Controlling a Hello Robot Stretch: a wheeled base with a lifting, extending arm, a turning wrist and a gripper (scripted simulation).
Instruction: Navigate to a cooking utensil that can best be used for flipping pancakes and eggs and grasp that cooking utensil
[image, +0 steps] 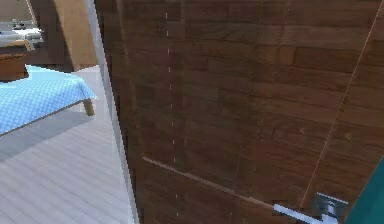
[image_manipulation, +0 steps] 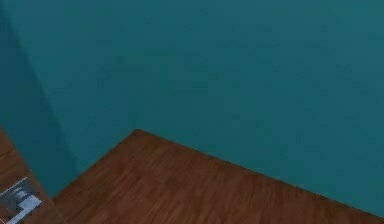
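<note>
Brown wooden door (image: 240, 100) stands very close from 12 to 5 o'clock and blocks the way; a blue bed (image: 40, 95) for sleeping sits at 9 o'clock, and a small silver handle (image: 322, 210) for pulling sits at 5 o'clock. I cannot tell where the spatula is, likely a kitchen, or whether the gripper is apart or together.

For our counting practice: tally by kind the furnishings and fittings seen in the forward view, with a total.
Dark brown wooden door: 1
Silver metal door handle: 1
Bed with light blue cover: 1
Total: 3
</note>
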